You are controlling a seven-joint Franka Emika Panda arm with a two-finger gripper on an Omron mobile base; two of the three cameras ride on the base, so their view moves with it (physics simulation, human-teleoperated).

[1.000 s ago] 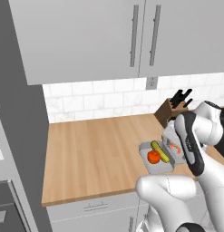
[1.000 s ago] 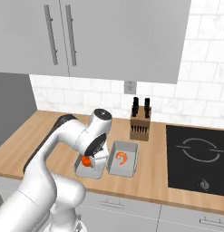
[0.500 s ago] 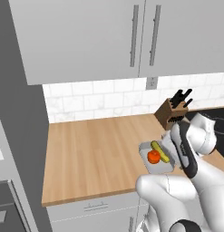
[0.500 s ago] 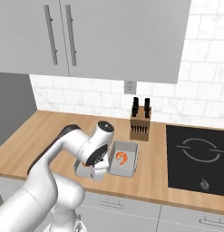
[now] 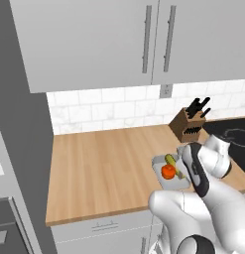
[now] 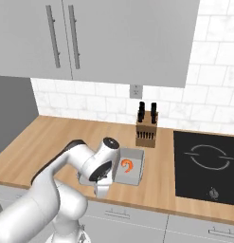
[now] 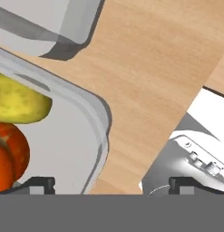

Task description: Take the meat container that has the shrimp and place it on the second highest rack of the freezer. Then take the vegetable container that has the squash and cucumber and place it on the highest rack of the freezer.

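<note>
Both trays sit on the counter (image 5: 104, 168) beside the knife block (image 6: 147, 130): shrimp container (image 6: 129, 166), squash-and-cucumber container (image 5: 169, 172). We judge nothing is moved yet; our gripper (image 7: 111, 185) is wide open, empty.

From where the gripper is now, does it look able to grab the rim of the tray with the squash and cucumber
Probably yes. The open gripper sits low over the vegetable tray, one finger tip inside its wall and the other outside it, so the rim lies between them with nothing blocking.
</note>
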